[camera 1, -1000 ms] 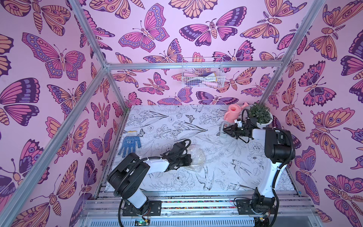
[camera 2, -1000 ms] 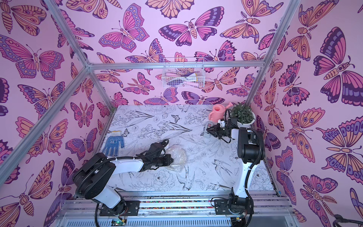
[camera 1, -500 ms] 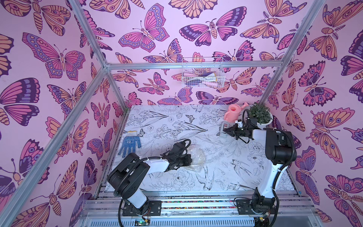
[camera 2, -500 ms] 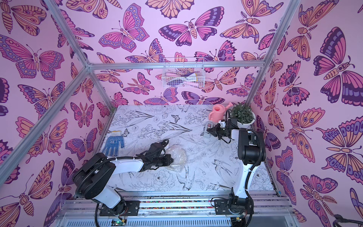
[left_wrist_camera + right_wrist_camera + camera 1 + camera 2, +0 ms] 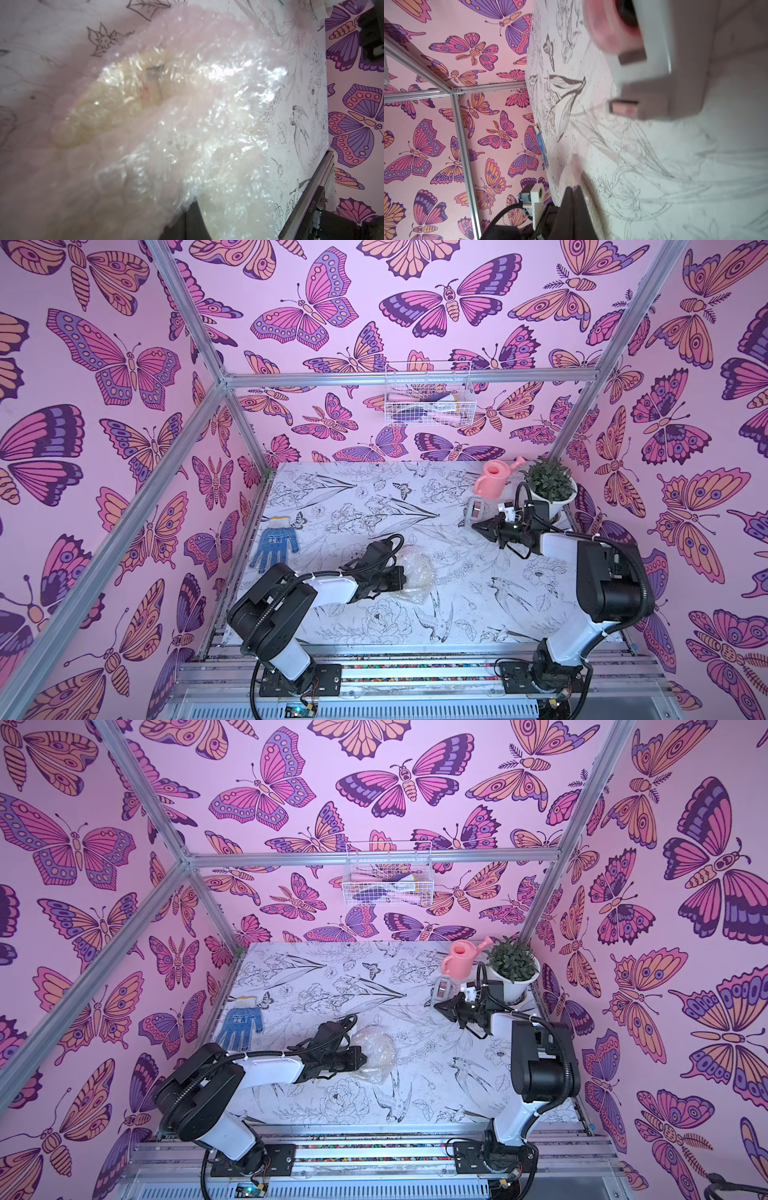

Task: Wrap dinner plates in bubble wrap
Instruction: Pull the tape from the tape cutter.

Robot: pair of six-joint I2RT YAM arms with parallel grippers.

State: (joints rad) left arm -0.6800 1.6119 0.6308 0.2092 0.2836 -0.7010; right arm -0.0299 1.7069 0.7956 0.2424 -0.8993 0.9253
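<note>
The bubble wrap (image 5: pixel 415 572) lies bundled near the middle of the table, in both top views (image 5: pixel 374 1052). The cream-yellow dinner plate (image 5: pixel 108 108) shows through the wrap (image 5: pixel 218 128) in the left wrist view, with its dark centre mark. My left gripper (image 5: pixel 400 574) lies low at the bundle's left edge. Its fingers (image 5: pixel 192 207) are shut together, their tips buried in a fold of wrap. My right gripper (image 5: pixel 477 526) hovers at the back right, shut with nothing seen between its fingers (image 5: pixel 573 188). It points at the grey tape dispenser (image 5: pixel 476 509), just short of it.
A pink watering can (image 5: pixel 492 483) and a potted plant in a white pot (image 5: pixel 550 489) stand in the back right corner, right behind the dispenser (image 5: pixel 654 83). A blue glove (image 5: pixel 274 543) lies at the table's left edge. A wire basket (image 5: pixel 428 398) hangs on the back wall.
The right gripper's jaws have closed beside the tape dispenser, and the gripper has moved a little and risen. The left arm and the wrapped bundle have not moved.
</note>
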